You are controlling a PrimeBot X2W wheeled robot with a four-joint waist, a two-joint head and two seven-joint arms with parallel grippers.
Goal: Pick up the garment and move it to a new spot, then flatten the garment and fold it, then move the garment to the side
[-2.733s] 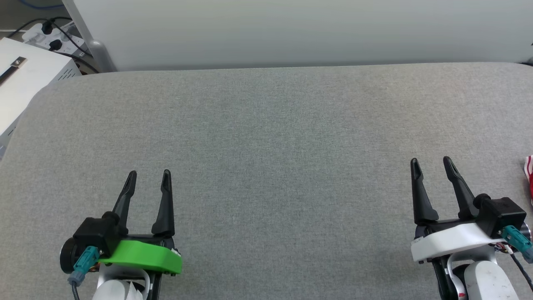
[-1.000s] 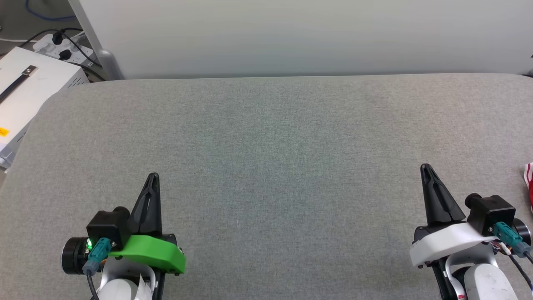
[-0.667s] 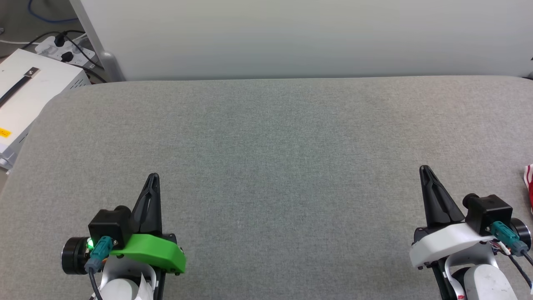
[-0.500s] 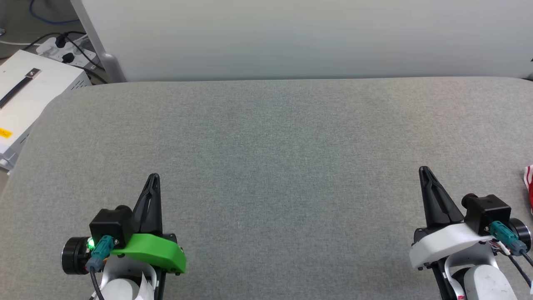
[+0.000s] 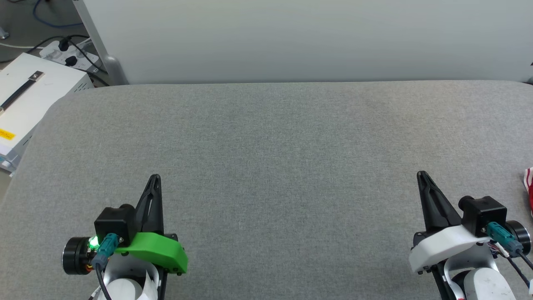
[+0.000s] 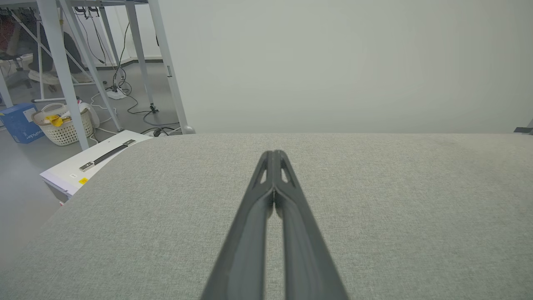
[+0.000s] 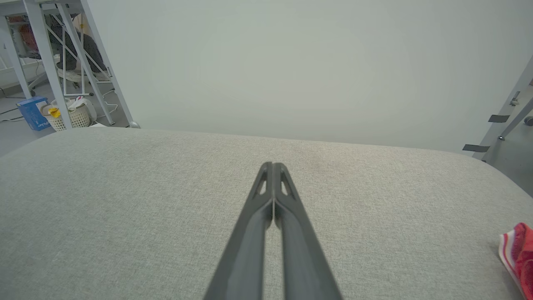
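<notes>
garment (image 5: 529,183): red, red-white striped trim | table (image 5: 266,146): grey | box (image 6: 18,123): blue

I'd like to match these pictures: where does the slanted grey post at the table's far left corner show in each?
Head view: post, upper left, beside the power strip.
Left wrist view: post, upper left, slanting down to the table.
Right wrist view: post, upper left, foot at the table's edge.
Shared landmark: the table's far edge against the pale panel.
</notes>
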